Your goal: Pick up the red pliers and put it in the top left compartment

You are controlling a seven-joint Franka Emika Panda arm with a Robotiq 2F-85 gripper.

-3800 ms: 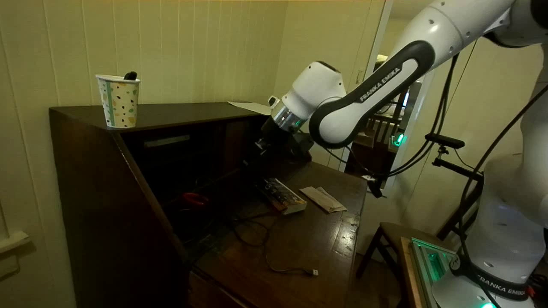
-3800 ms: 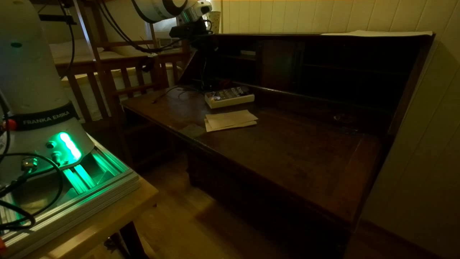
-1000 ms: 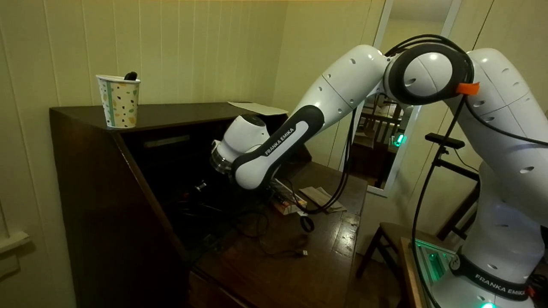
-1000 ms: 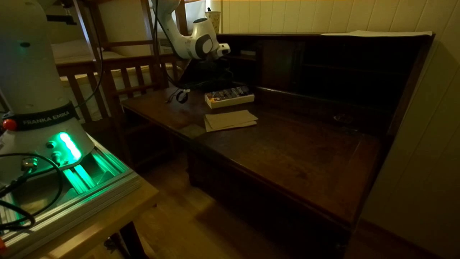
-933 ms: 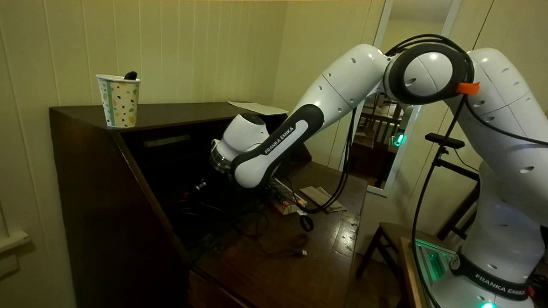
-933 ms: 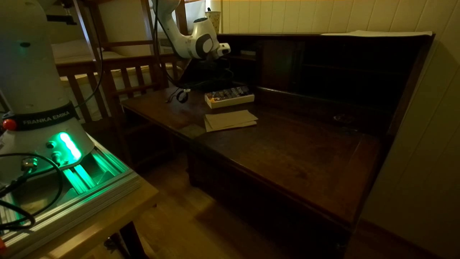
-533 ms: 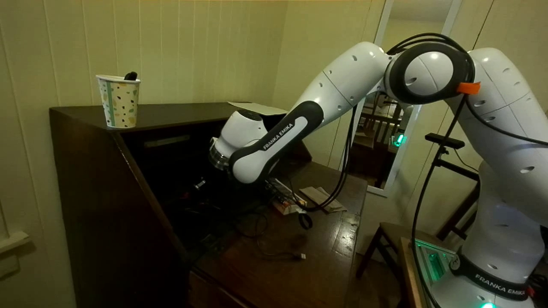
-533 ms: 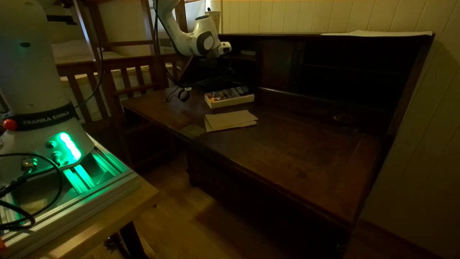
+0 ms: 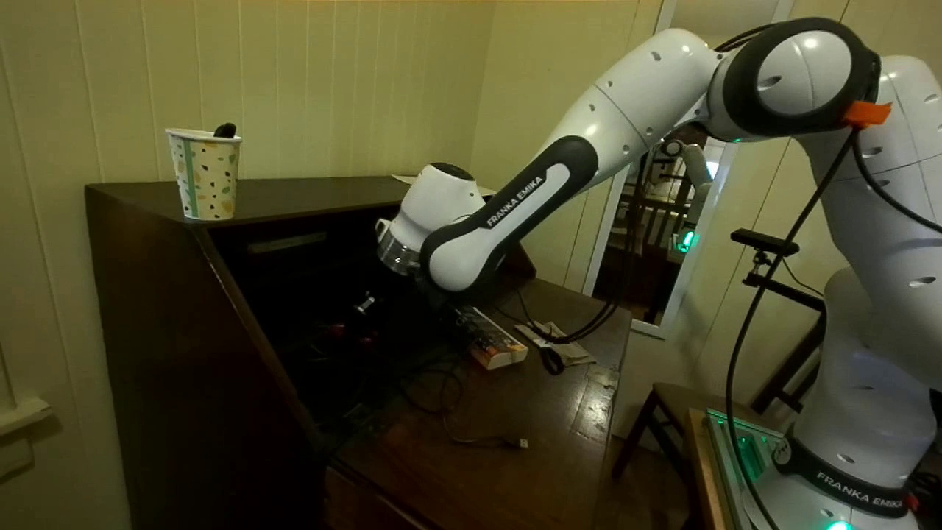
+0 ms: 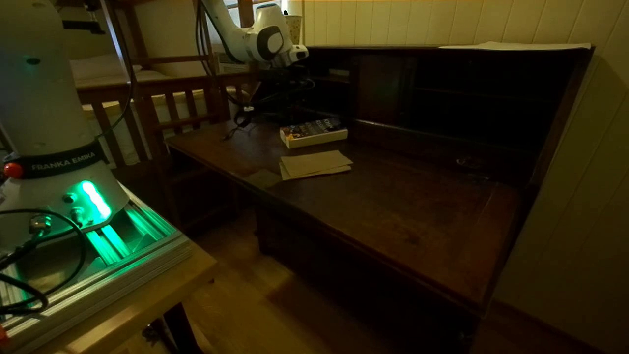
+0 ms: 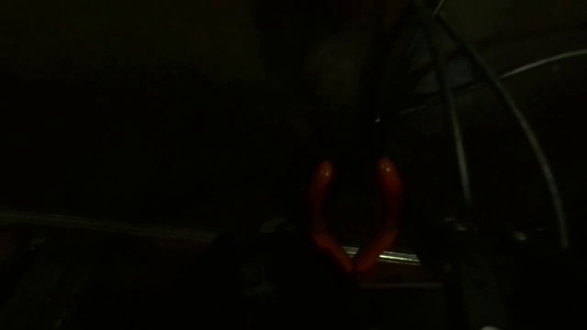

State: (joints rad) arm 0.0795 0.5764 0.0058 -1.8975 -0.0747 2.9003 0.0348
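Though the wrist view is nearly black, I make out splayed red pliers at my gripper (clenched or released, I cannot tell).

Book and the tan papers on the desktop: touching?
Apart. In both exterior views, a strip of dark desktop runs between the book and the tan papers.

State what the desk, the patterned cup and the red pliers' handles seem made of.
Desk: probably varnished wood, dark brown, with a glossy reflection near its edge.
Patterned cup: likely smooth printed paper, going by its thin white rim.
Red pliers' handles: perhaps smooth plastic or rubber, given the small highlights at their tips; the dark wrist view leaves it open.
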